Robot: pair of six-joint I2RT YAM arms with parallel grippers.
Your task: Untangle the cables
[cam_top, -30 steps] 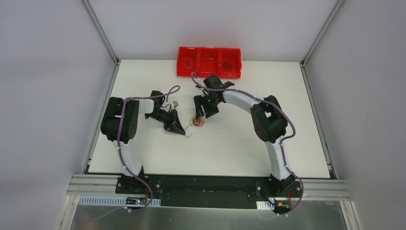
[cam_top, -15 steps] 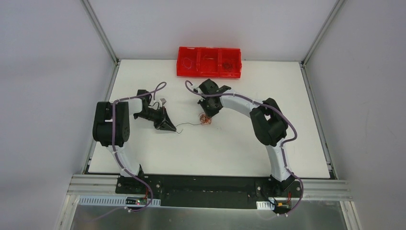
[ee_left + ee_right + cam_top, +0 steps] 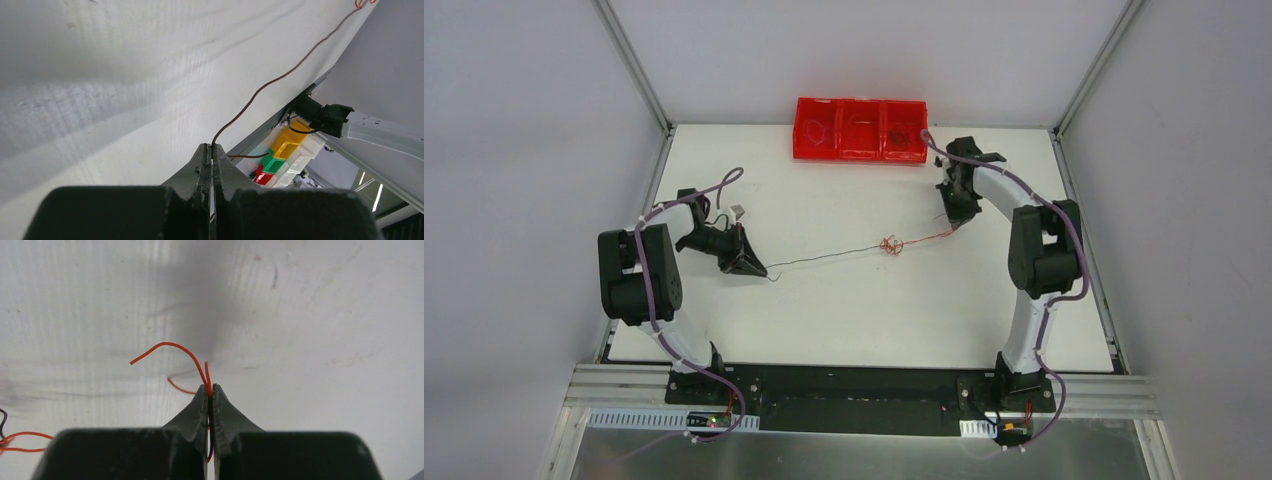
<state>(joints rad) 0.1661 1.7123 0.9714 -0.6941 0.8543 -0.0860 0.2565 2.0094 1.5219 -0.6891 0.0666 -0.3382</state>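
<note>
Left jaws pinch black cable (image 3: 824,258), right jaws red cable (image 3: 930,238) — knot (image 3: 890,244) between.

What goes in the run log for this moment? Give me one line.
left gripper: shut on dark wire | right gripper: shut on red wire | knot: between grippers, not undone

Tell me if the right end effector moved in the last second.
Yes. The right end effector swung rightward, from before the middle of the red tray to past its right end.
</note>
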